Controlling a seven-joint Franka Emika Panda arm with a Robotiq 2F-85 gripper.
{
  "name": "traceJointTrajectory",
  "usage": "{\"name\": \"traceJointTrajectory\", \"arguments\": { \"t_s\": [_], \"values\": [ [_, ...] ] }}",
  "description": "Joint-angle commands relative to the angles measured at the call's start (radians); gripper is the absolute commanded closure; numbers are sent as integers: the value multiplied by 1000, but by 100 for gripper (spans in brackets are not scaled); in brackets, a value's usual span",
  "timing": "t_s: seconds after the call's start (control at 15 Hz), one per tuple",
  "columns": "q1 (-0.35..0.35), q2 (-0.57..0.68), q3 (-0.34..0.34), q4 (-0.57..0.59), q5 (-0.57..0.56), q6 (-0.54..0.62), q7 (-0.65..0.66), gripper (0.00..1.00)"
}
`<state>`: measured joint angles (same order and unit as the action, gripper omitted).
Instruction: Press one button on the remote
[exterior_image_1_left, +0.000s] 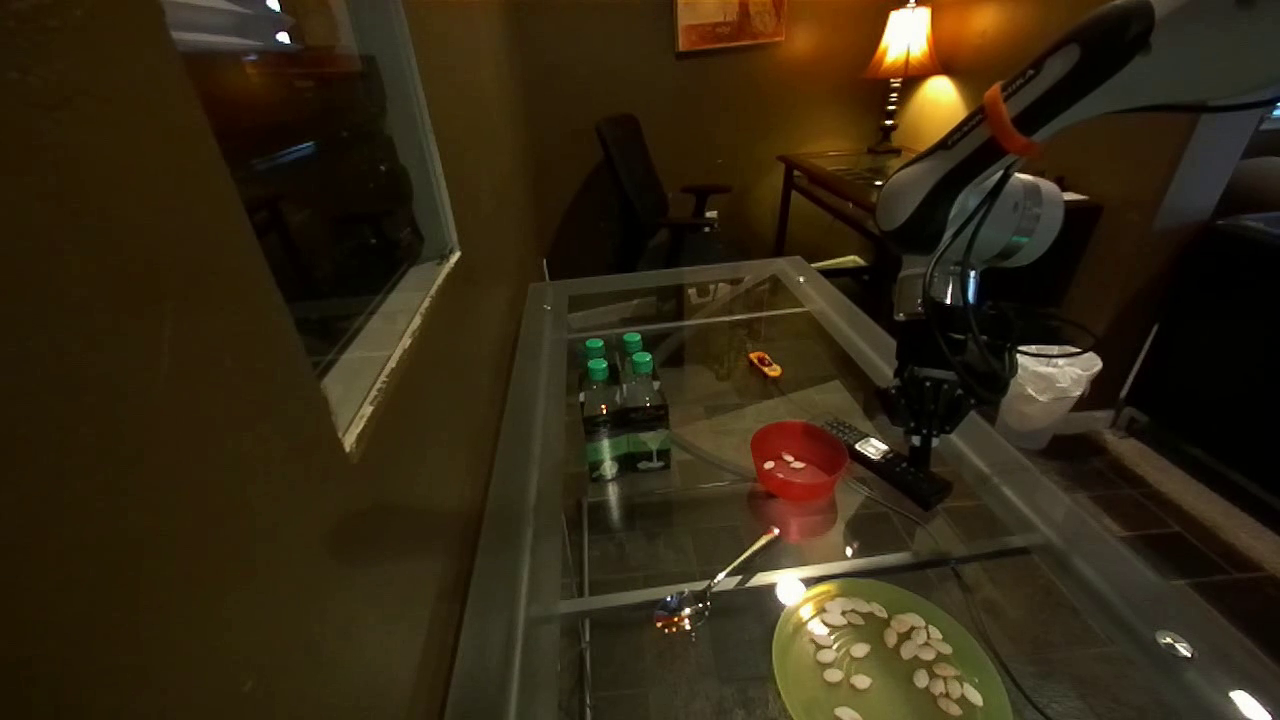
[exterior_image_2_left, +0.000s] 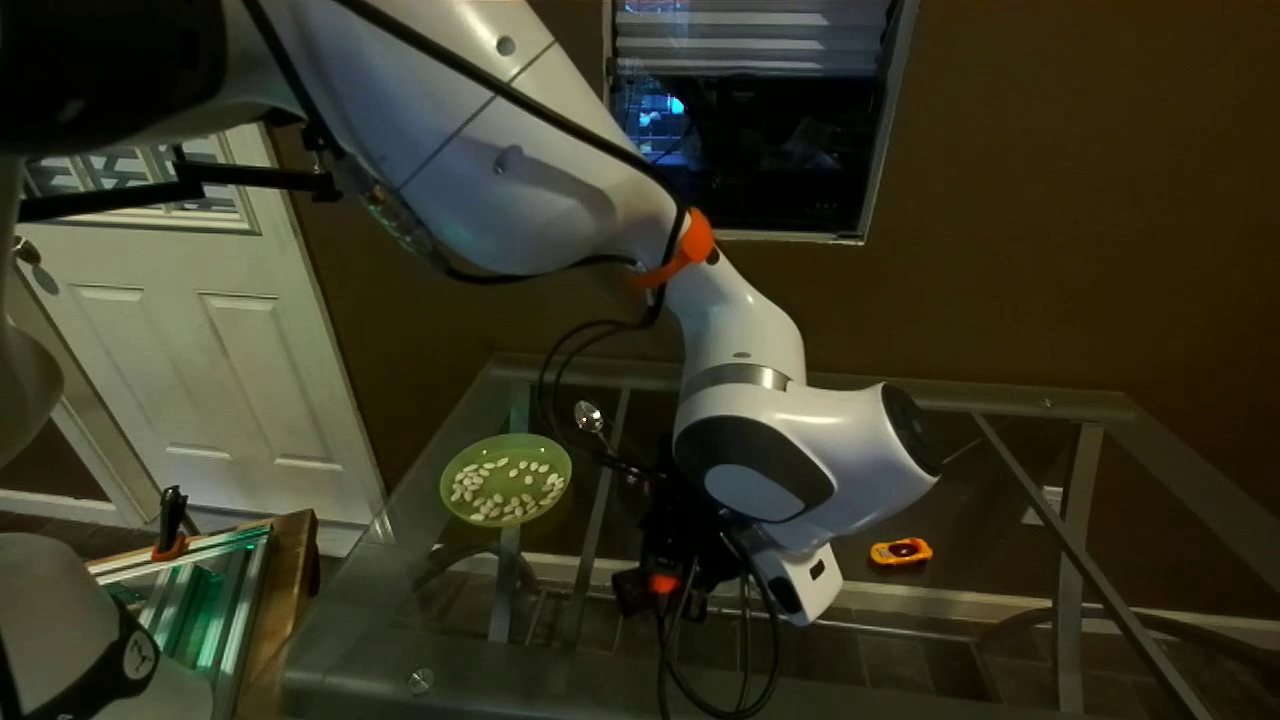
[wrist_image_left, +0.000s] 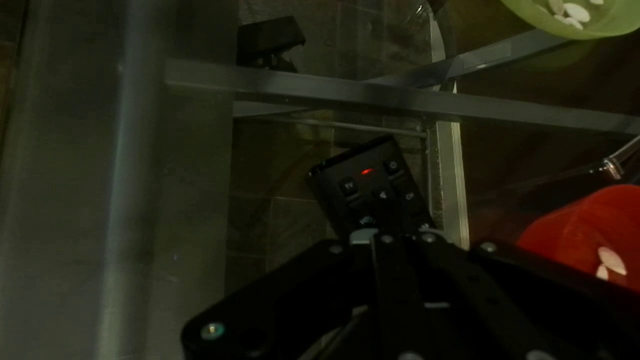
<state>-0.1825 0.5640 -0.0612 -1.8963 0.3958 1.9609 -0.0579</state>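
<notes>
Pointing down at a slant, the gripper (exterior_image_1_left: 921, 458) holds nothing visible: jaws closed together into one narrow tip, presumably so it can poke like a finger. Beneath it the TV remote (exterior_image_1_left: 887, 462) lies flat on the glass tabletop (exterior_image_1_left: 520, 500), just beside the red bowl (exterior_image_1_left: 820, 482), labels facing up, which suits a push from above. Contact: cannot tell. Wrist view: the tip sits past the TV key (wrist_image_left: 348, 185) and hides the keys beyond; a red light (wrist_image_left: 367, 171) glows near that key, meaning unclear. Judgement: pressing is about due; an off-centre push could skid the remote on smooth glass.

Bowl and green plate (exterior_image_1_left: 890, 685) both hold pale seeds (exterior_image_1_left: 860, 650), a spoon (exterior_image_1_left: 685, 610) lying near both; probably laid out for some scooping job, not this one. Carrier of green-capped bottles (exterior_image_1_left: 625, 440) stands upright on the side by the brown wall (exterior_image_1_left: 400, 580).

Surface: clear glass over metal bars (wrist_image_left: 350, 91), tile floor (exterior_image_1_left: 1160, 520) showing past it. Room dim; lit table lamp (exterior_image_1_left: 905, 45) on a desk (exterior_image_1_left: 830, 170), office chair (exterior_image_1_left: 632, 170) near; white panelled door (exterior_image_2_left: 200, 340) in an exterior view.
</notes>
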Motion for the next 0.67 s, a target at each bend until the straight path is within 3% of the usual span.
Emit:
{"name": "traceJointTrajectory", "arguments": {
  "t_s": [0.0,0.6],
  "values": [
    [17,-9,1,-21,-11,40,34,100],
    [15,14,3,-5,-7,27,49,100]
  ]
}}
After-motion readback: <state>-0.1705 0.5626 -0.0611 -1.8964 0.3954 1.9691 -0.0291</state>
